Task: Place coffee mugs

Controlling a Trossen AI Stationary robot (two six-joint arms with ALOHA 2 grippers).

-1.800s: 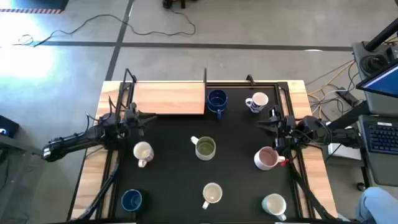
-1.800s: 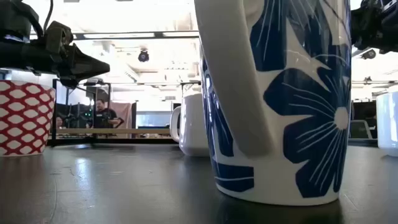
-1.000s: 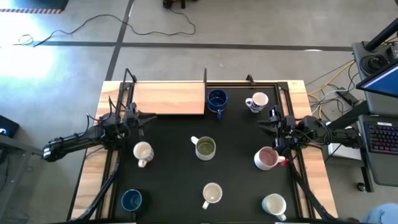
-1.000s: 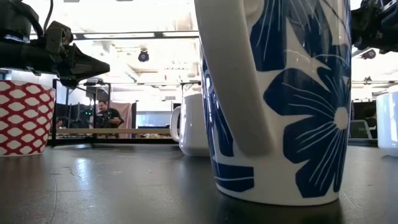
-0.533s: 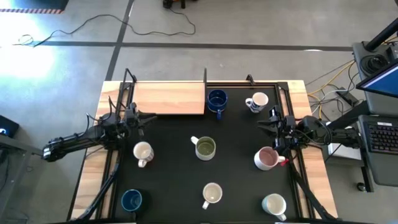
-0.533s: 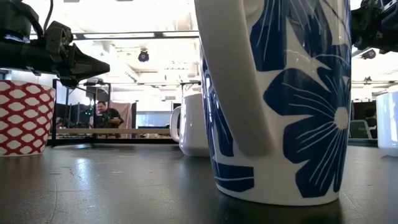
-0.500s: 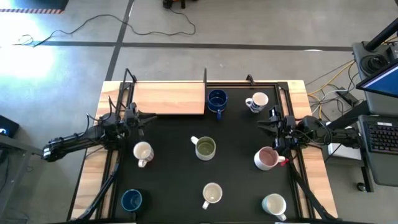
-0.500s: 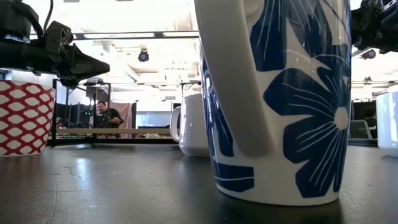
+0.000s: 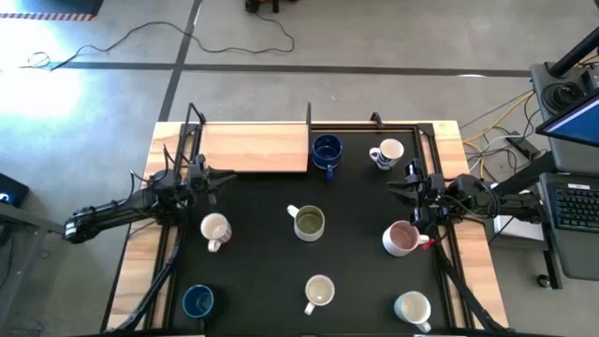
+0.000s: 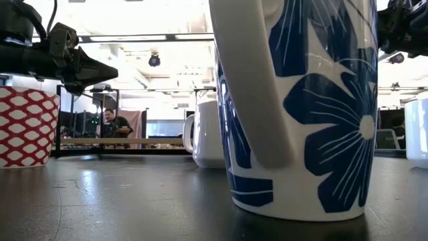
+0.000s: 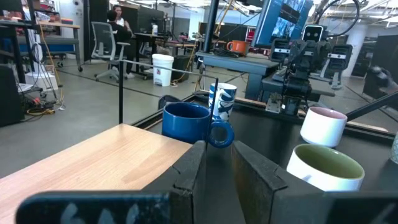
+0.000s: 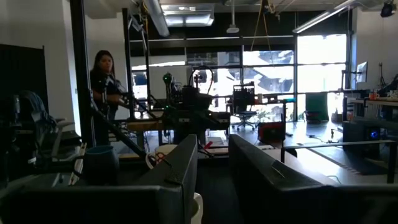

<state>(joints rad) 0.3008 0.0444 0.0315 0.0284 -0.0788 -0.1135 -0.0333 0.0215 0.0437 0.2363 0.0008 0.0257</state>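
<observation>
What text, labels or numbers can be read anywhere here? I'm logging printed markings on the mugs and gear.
None can be read.
Blue-flowered mug: pattern only, no words.
Red lattice mug: pattern only.
Monitor beyond the table: its image is too blurred to read.

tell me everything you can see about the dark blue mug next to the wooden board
The dark blue mug is a small glossy mug that looks ceramic, blue inside and out, and appears empty. It stands upright on the black mat at the far edge, right beside the end of the wooden board, too close to tell if they touch. Its loop handle points toward the table's middle. The left wrist view shows it just in front of a white mug with blue print. Neither tool touches it.
</observation>
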